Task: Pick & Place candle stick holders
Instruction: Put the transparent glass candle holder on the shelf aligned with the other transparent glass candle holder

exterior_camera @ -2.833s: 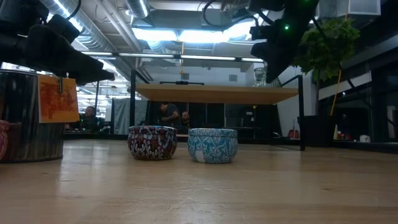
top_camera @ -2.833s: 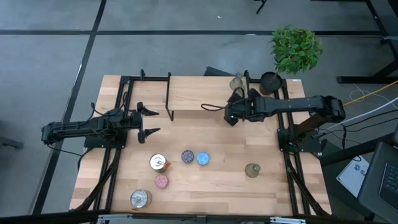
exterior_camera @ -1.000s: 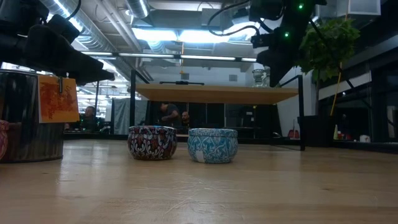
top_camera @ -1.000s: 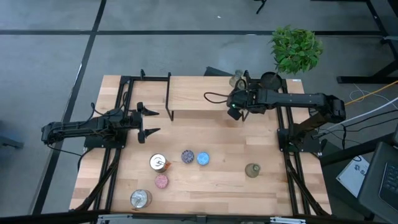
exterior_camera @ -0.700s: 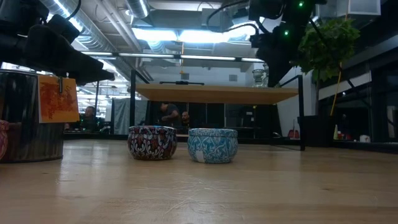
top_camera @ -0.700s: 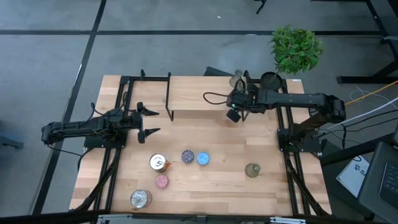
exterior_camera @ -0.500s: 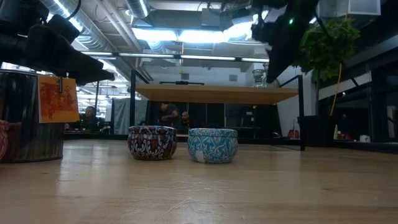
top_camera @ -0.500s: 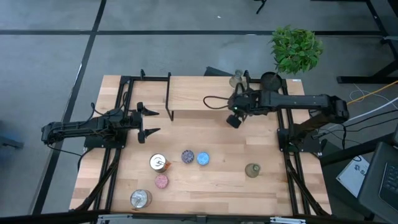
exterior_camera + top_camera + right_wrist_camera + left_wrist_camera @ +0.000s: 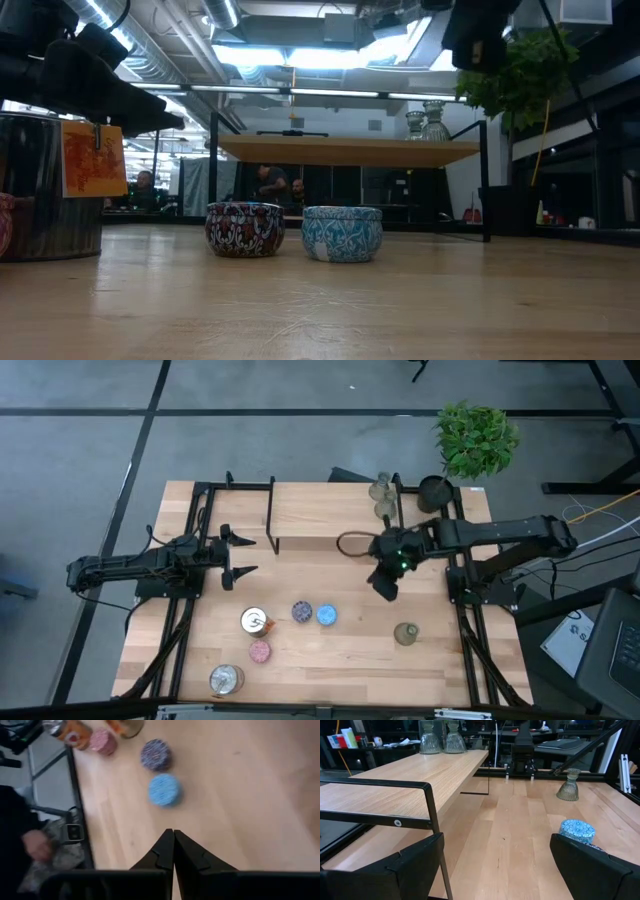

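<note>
Two pale olive glass holders (image 9: pixel 382 500) stand on their bases at the right end of a raised wooden shelf (image 9: pixel 320 512); they also show in the low view (image 9: pixel 426 122) and the left wrist view (image 9: pixel 442 738). A third glass holder (image 9: pixel 405 633) stands on the table at the near right. The blue (image 9: pixel 326 614), purple-speckled (image 9: pixel 301 611), pink (image 9: pixel 259 651) and two silvery holders (image 9: pixel 255 621) (image 9: pixel 226 679) stand at the near left. My right gripper (image 9: pixel 388 586) is shut and empty over the table's middle, pointing down (image 9: pixel 173 836). My left gripper (image 9: pixel 243 555) is open and empty at the left.
A black pot with a green plant (image 9: pixel 475 435) stands at the far right corner. Black frame rails (image 9: pixel 462 590) run along both sides of the table. Bare wood lies between the shelf and the holders. People show in the room beyond the table (image 9: pixel 270 185).
My right gripper has drawn away from the shelf's right end toward the table's near edge and tipped to point down. A second glass holder now shows standing on the shelf where the gripper was.
</note>
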Controlling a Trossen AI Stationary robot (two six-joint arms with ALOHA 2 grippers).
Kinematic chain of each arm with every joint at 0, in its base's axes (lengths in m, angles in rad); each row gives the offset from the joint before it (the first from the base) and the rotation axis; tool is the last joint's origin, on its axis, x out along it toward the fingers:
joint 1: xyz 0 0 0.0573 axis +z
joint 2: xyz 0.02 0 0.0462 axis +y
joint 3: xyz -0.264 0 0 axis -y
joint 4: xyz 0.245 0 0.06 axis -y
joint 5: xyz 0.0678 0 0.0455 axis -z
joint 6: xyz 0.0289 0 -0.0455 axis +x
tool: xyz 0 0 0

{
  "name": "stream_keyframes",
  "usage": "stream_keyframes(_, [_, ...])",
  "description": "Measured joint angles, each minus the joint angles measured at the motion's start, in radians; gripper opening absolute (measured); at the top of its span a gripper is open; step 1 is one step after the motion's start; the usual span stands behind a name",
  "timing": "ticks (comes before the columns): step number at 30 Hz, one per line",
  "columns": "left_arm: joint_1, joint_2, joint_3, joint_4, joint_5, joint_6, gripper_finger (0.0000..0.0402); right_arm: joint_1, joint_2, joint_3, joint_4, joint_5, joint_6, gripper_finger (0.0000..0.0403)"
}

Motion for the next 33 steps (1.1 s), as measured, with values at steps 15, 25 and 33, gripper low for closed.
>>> stream_keyframes(15, [0.000,0.000,0.000,0.000,0.000,0.000,0.0363,0.224,0.070,0.000,0.143,-0.018,0.348,0.0048])
stream_keyframes(25, [0.000,0.000,0.000,0.000,0.000,0.000,0.0363,0.324,0.135,0.000,0.164,-0.032,0.505,0.0093])
stream_keyframes(33, [0.000,0.000,0.000,0.000,0.000,0.000,0.0363,0.378,0.161,0.000,0.153,-0.045,0.619,0.0143])
